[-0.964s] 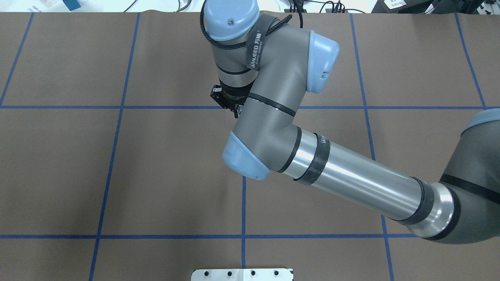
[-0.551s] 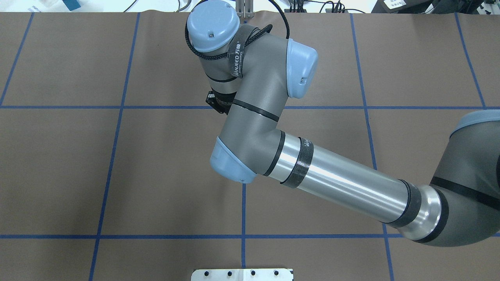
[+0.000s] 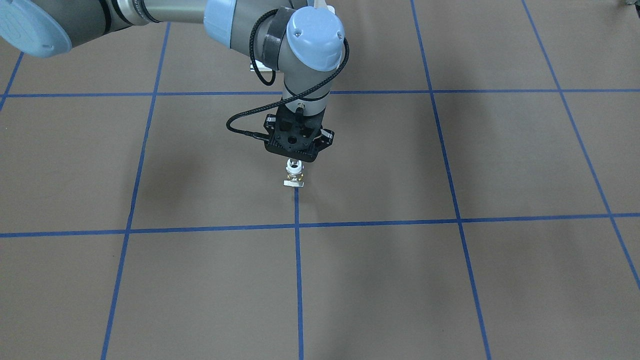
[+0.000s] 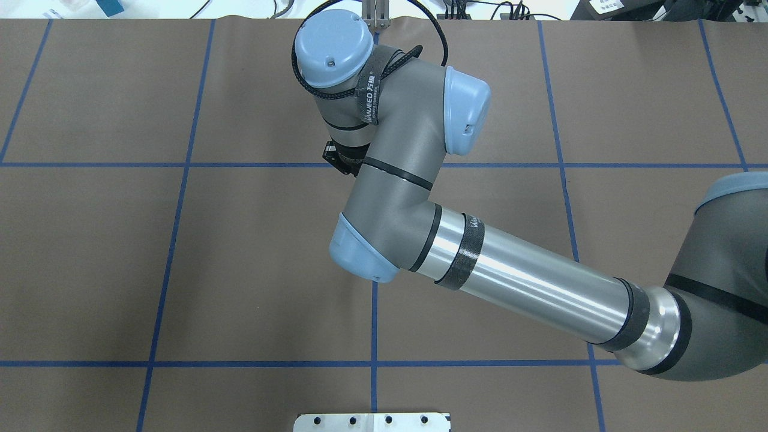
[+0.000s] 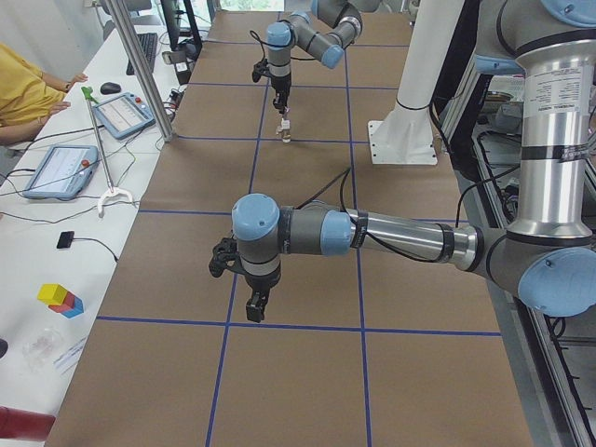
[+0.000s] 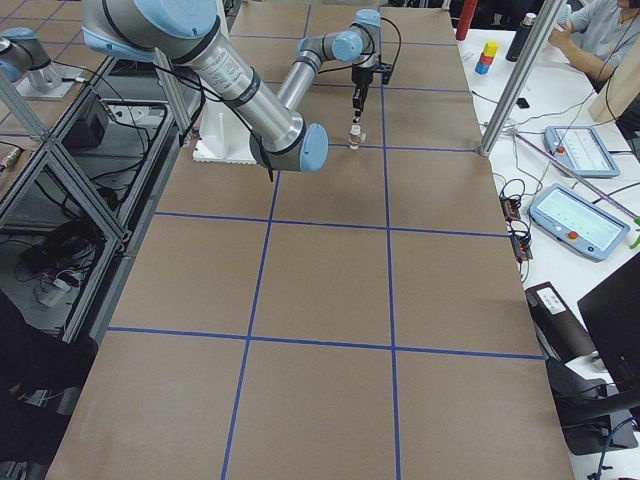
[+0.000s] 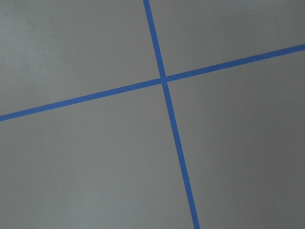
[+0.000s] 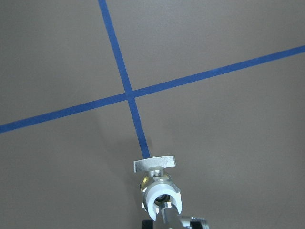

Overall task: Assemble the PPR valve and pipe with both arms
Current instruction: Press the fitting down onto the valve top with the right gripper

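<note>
The PPR valve (image 3: 294, 175) is upright under my right gripper (image 3: 295, 161), flat tab (image 3: 294, 183) down at the end of a blue tape line and white socket up. In the right wrist view the valve (image 8: 159, 183) hangs at the bottom centre, and the chrome pipe (image 8: 167, 213) enters its white socket from the gripper side. The right gripper looks shut on the pipe. I cannot tell whether the tab touches the table. My left gripper (image 5: 253, 307) shows only in the exterior left view, high over the mat and far from the valve. I cannot tell whether it is open.
The brown mat carries a blue tape grid (image 4: 373, 363). The white bolted pedestal (image 4: 372, 422) stands at the robot's side. A metal post (image 5: 140, 65) and a side table with tablets (image 5: 60, 168) and seated operators lie beyond the far edge.
The right arm came down a little over the mat. Its wrist still hides the gripper and valve from above.
</note>
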Robot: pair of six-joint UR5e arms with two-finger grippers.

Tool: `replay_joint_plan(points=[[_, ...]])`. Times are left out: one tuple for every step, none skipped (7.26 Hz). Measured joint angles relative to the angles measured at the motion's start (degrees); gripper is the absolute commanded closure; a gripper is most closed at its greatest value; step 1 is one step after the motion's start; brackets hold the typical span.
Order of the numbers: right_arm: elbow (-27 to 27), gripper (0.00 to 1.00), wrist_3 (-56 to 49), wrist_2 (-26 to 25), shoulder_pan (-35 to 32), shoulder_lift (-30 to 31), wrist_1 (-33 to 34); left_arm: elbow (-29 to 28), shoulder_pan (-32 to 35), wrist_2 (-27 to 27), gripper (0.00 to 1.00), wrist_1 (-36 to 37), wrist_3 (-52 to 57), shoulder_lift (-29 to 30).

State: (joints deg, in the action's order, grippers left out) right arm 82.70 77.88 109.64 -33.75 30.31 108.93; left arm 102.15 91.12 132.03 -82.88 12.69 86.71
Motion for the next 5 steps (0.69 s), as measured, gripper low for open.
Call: replay_joint_plan(points=[[-0.3,1.00,0.0,-0.1,0.0,0.2,-0.8,0.0,0.0,0.0,0.00,0.0,0.0,0.0],[-0.5,1.00,0.0,-0.1,0.1,0.3,-1.2,0.1,0.0,0.0,0.00,0.0,0.0,0.0],[-0.5,1.00,0.0,-0.1,0.1,0.4,-1.3,0.1,0.0,0.0,0.00,0.0,0.0,0.0],[-0.5,1.00,0.0,-0.1,0.2,0.6,-1.3,0.1,0.0,0.0,0.00,0.0,0.0,0.0],[-0.5,1.00,0.0,-0.1,0.2,0.7,-1.3,0.1,0.0,0.0,0.00,0.0,0.0,0.0]])
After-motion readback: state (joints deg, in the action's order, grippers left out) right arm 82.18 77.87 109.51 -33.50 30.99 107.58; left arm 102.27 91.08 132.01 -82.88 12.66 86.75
